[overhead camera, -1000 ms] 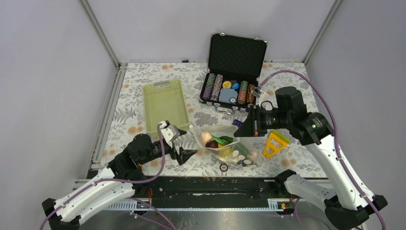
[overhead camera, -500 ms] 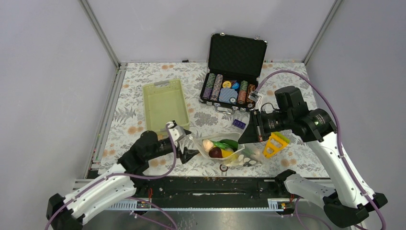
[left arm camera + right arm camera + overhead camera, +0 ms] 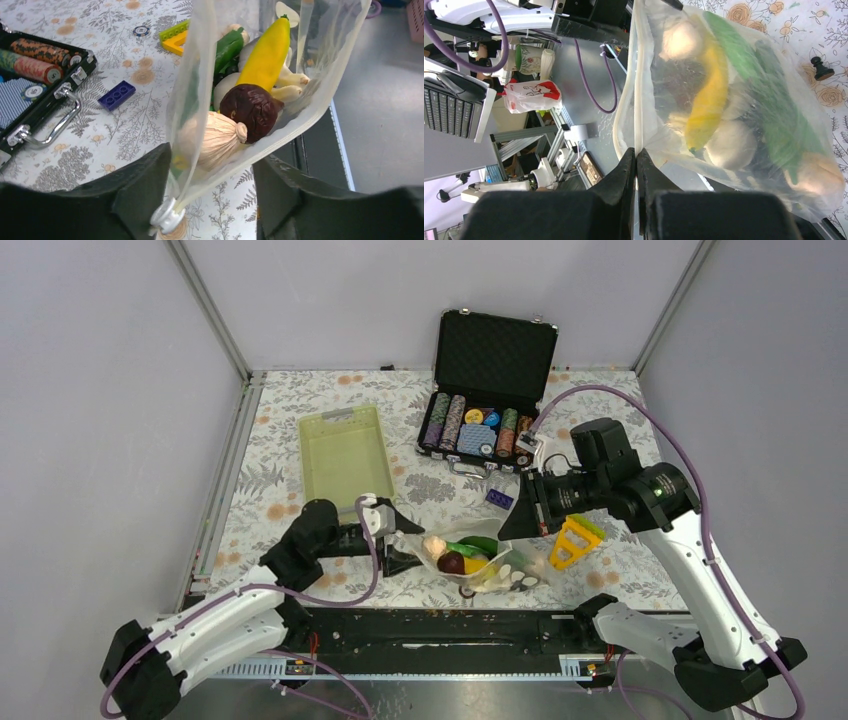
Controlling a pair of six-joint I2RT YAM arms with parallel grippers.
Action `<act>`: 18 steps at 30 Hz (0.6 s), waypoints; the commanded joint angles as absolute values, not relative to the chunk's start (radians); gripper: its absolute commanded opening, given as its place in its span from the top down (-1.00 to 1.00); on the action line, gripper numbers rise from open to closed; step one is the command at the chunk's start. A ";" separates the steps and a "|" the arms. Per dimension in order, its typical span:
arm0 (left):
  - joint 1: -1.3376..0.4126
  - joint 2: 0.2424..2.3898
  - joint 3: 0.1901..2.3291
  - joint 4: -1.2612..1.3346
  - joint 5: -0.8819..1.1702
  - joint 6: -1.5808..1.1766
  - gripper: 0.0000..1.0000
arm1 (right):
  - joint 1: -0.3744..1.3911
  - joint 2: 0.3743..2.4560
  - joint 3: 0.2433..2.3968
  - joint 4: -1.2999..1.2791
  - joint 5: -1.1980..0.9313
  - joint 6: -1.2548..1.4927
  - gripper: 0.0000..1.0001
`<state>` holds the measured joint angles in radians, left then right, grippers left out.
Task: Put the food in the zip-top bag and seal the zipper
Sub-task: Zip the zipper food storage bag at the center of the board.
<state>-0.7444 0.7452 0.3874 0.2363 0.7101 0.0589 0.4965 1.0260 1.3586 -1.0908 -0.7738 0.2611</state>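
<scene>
— Where is the zip-top bag [image 3: 478, 558]?
— Between the two arms, by the near edge of the table [image 3: 290, 420], in front of the chip case [image 3: 478, 430]. The overhead view doesn't show whether its bottom rests on the table or hangs clear.
— The right gripper [image 3: 636, 156]?
— Clenched on the bag's rim. Its wrist camera shows both fingers pressed together with the film pinched between them. The fingers hide how much of the edge is caught.
— And the left gripper [image 3: 212, 165]?
— Released, with its fingers wide apart and the bag's corner lying between them. The zipper [image 3: 260, 151] runs across that gap to a white slider [image 3: 165, 218] beside one finger. The bag's far end is cut off at the top of that picture.
— The food?
— Inside the bag: a banana [image 3: 265, 55], a garlic bulb [image 3: 215, 141], a dark purple piece [image 3: 250, 107] and a green pepper [image 3: 227, 47]. The pale pieces behind them are half covered. Through the right wrist camera it's all a blur behind the film
</scene>
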 commanded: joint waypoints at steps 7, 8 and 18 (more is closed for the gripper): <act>-0.740 0.800 0.498 0.210 0.784 0.091 0.89 | 0.491 1.012 1.394 -1.074 -0.620 0.290 0.96; -0.741 0.792 0.499 0.210 0.785 0.084 0.95 | 0.491 1.010 1.397 -1.093 -0.528 0.289 0.89; -0.740 0.833 0.651 0.088 0.693 -0.186 1.00 | 0.491 0.967 1.332 -1.132 0.036 0.325 0.90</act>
